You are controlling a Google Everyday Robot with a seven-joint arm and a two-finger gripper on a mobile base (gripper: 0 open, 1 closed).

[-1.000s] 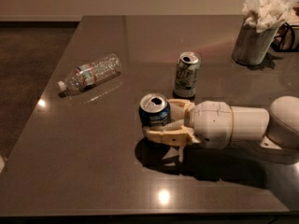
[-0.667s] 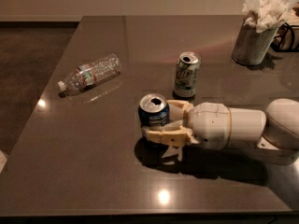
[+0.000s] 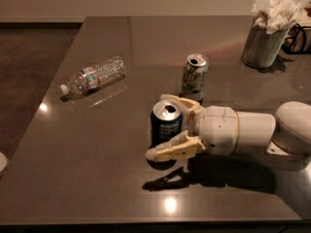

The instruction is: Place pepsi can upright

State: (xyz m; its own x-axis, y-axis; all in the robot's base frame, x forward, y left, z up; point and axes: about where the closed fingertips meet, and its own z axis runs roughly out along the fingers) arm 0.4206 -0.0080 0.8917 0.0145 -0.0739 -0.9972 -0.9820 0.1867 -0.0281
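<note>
The pepsi can (image 3: 165,126) stands upright on the dark table (image 3: 92,149), a little to the 4 o'clock side of the table's middle, with its silver top and the opening turned up toward the camera. The gripper (image 3: 156,125) is around this can. It comes in from 3 o'clock on a thick white arm (image 3: 243,132) that lies low over the table surface. One of the cream fingers (image 3: 177,149) passes in front of the lower part of the can on its 6 o'clock side, and the other one bends behind the can's rim on the 12 o'clock side, but the jaws are wide open and they do not hold the pepsi can between them. The can's bottom rests on the table, and a dark shadow lies under it. A green-and-white can (image 3: 195,77) stands upright near the pepsi can, at 1 o'clock from it, and it does not touch the gripper. A clear plastic bottle (image 3: 95,75) lies on its side well apart at 10 o'clock, with its white cap pointing to about 8 o'clock. In the far corner, at 2 o'clock, a metal cup (image 3: 261,50) holds crumpled white paper (image 3: 277,6).
</note>
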